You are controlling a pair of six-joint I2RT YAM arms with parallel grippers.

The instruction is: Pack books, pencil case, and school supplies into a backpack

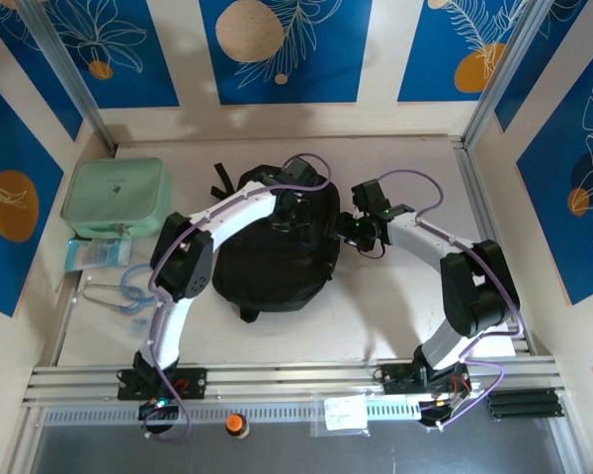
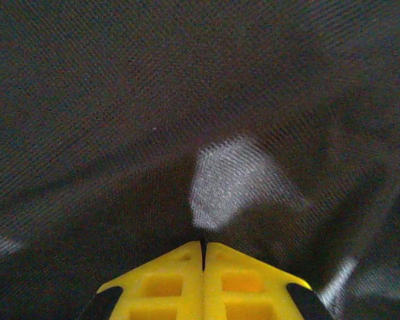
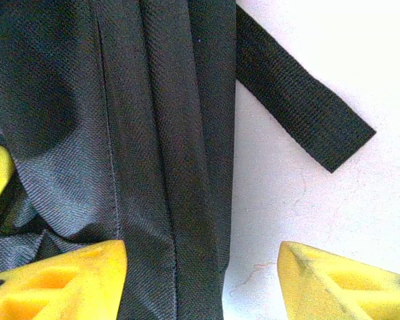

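Backpack (image 1: 277, 267) lay flat mid-table (image 1: 395, 306). Left claw (image 2: 203, 245) clenched, fingertips pressed together, hard up against its black fabric near the top. Right claw (image 3: 203, 248) released, straddling the backpack's right edge: one finger over fabric, other over bare table, strap (image 3: 300, 113) just ahead.

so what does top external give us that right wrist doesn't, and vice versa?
Top external: the whole backpack mid-table, the left arm reaching over it, and a mint-green case at the far left.
Right wrist: close detail, with the fabric seams and a flat strap end lying on the white table.
Both: the backpack and the right gripper, open at the backpack's right-hand edge.
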